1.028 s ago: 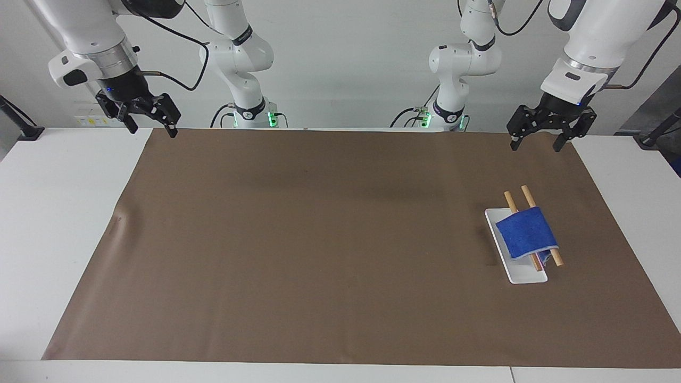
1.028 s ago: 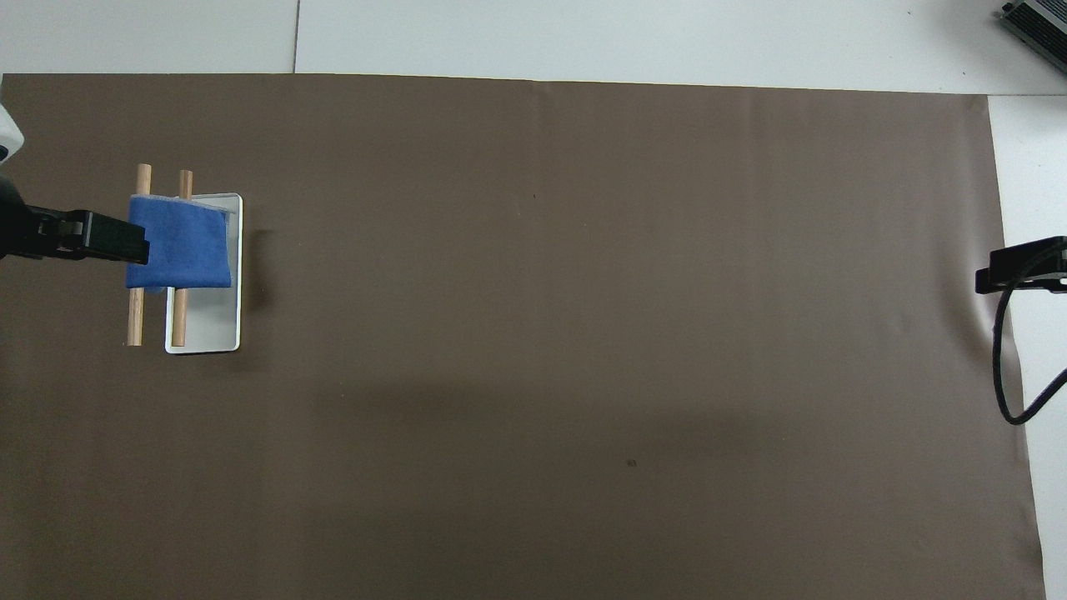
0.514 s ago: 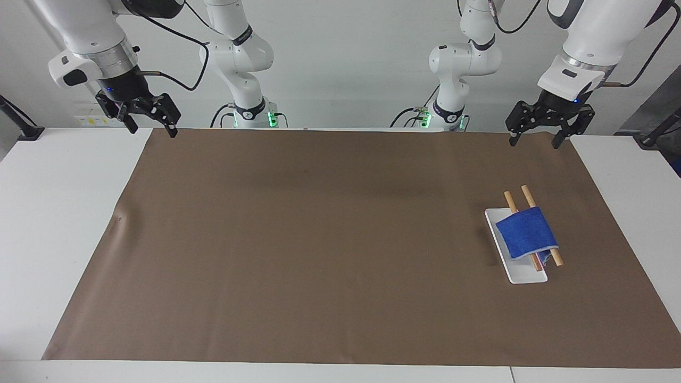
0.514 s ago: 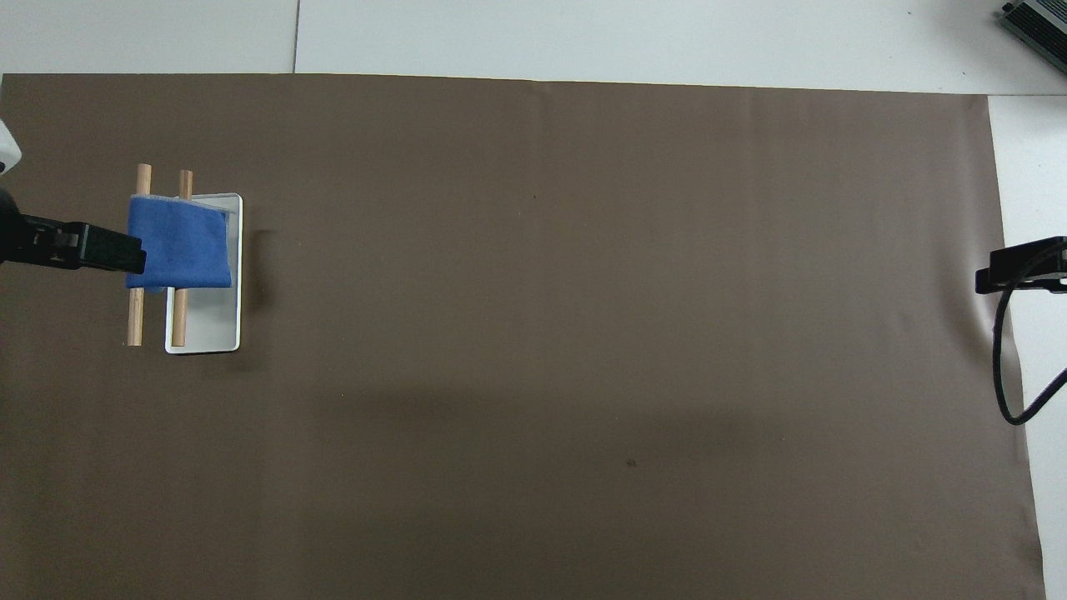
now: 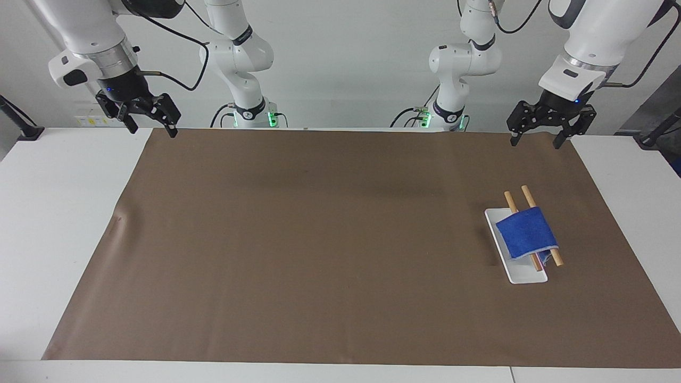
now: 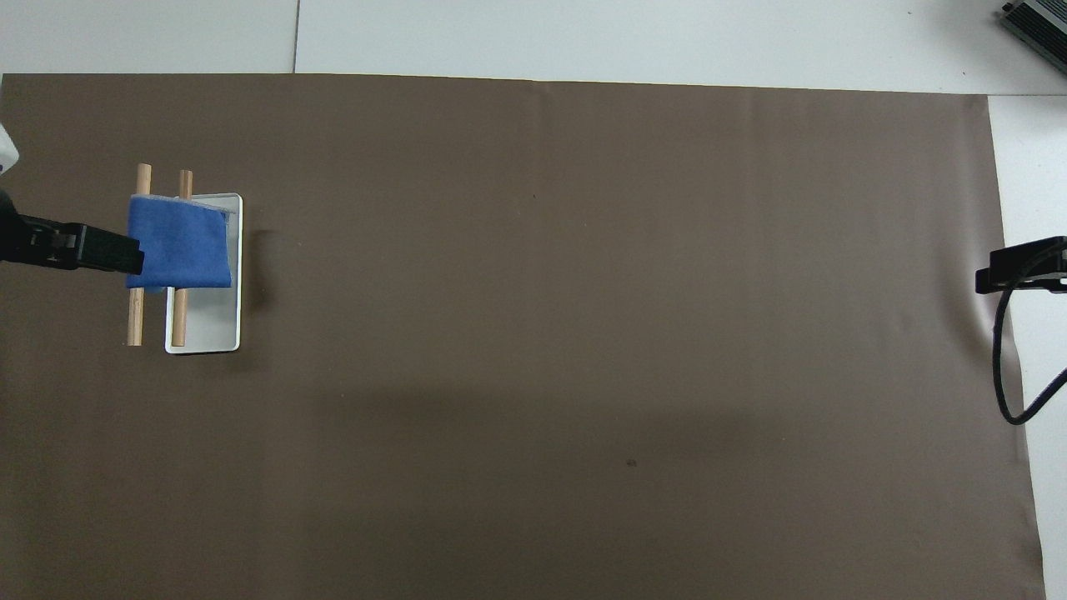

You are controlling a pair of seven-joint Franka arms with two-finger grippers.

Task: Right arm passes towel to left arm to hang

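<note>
The bright-blue towel point(image 5: 526, 232) hangs draped over two wooden rack bars point(image 5: 528, 197) that stand on a white base point(image 5: 524, 276), at the left arm's end of the table. Seen from above, the towel point(image 6: 179, 242) covers the middle of both bars. My left gripper point(image 5: 534, 142) hovers open and empty over the mat's edge, well above the rack and apart from the towel. One of its fingers point(image 6: 100, 250) shows at the overhead view's edge. My right gripper point(image 5: 152, 130) waits open and empty over the mat's corner at the right arm's end.
A large brown mat point(image 5: 319, 239) covers most of the white table point(image 5: 53, 213). A black cable point(image 6: 1004, 358) hangs below the right gripper's finger point(image 6: 1021, 268). A grey device's corner point(image 6: 1038, 25) shows at the table's farthest edge.
The left gripper has barely moved. The towel, the rack and the right arm have not moved.
</note>
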